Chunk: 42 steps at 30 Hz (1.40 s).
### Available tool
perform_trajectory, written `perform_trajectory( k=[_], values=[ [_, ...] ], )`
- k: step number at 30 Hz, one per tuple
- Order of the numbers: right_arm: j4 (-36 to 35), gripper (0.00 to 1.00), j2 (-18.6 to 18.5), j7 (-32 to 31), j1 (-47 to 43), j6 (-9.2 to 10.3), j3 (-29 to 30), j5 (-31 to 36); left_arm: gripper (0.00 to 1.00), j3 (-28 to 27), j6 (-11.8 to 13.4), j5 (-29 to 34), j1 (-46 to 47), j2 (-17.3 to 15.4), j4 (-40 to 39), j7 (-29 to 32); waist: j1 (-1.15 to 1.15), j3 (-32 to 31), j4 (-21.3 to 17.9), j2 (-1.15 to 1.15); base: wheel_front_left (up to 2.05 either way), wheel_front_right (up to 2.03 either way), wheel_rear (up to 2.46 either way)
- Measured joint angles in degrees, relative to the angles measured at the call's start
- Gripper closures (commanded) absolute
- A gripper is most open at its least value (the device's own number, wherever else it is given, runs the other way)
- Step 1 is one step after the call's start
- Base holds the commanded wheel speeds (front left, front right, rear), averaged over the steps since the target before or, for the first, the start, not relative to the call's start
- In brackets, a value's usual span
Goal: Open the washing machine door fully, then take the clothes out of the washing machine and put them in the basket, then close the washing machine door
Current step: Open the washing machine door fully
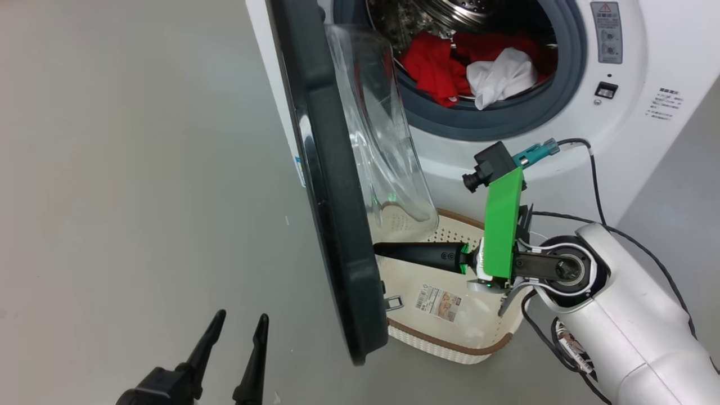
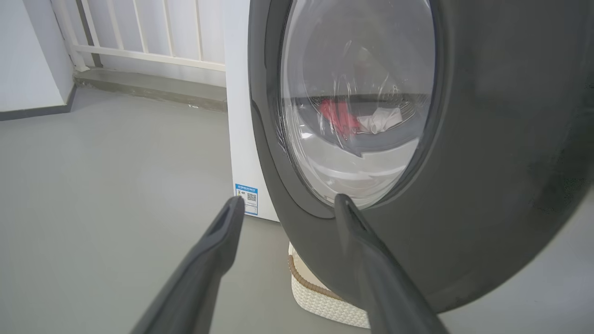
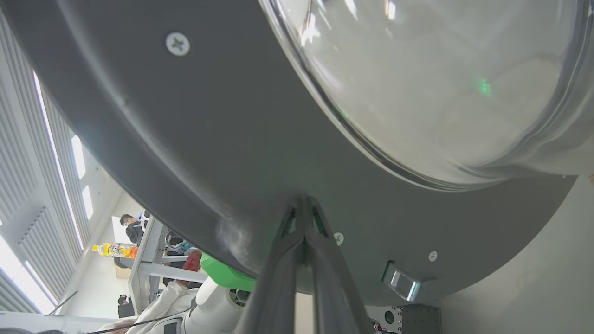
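Observation:
The washing machine [image 1: 568,146] stands with its door [image 1: 332,197] swung partway out, edge-on to the head view. Its glass bowl [image 1: 382,140] faces the drum. Red and white clothes [image 1: 444,70] lie at the drum's mouth. The cream basket [image 1: 450,337] sits on the floor under the door. My right gripper [image 1: 378,250] is shut, holding nothing, its tips against the door's inner rim [image 3: 232,153] just below the glass; in the right wrist view the right gripper [image 3: 304,200] touches that dark rim. My left gripper [image 1: 239,326] hangs open outside the door, short of its outer face [image 2: 487,139].
Grey floor [image 1: 140,169] spreads to the left of the machine. A white railing [image 2: 153,32] and a low step run along the back wall. The door latch [image 3: 401,283] juts from the inner rim. People [image 3: 132,227] stand by a table [image 3: 144,260] behind me.

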<state>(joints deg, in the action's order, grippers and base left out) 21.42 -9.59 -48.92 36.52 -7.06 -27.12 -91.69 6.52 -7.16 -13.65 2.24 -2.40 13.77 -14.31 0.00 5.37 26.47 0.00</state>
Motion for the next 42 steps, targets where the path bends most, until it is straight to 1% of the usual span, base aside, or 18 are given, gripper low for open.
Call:
perform_trajectory(
  k=[8,17,25,42],
  values=[
    [-0.4,1.0,1.2,0.2,-0.2,0.0,-1.1,0.8,0.0,-0.5,0.1,0.0,-0.2,0.0,0.0,0.0,0.0,-0.5,2.0,0.0,0.0,0.0,0.0],
    [-0.4,1.0,3.2,2.3,-1.1,0.01,-1.9,1.5,0.0,-1.3,0.4,0.0,-1.0,0.0,-0.2,0.0,0.0,-0.9,4.2,0.0,0.0,0.0,0.0],
    [-0.2,1.0,4.5,3.1,-1.0,0.0,-3.7,1.5,0.0,-2.5,0.8,0.0,-1.3,0.0,-1.0,0.0,0.0,-0.3,4.6,0.0,0.0,0.0,0.0],
    [0.2,1.0,4.6,5.2,0.1,0.0,-6.2,1.3,0.0,-3.4,1.1,-0.1,-1.3,0.0,-1.9,0.0,0.0,0.0,4.9,0.0,0.0,0.0,0.0]
  ],
)
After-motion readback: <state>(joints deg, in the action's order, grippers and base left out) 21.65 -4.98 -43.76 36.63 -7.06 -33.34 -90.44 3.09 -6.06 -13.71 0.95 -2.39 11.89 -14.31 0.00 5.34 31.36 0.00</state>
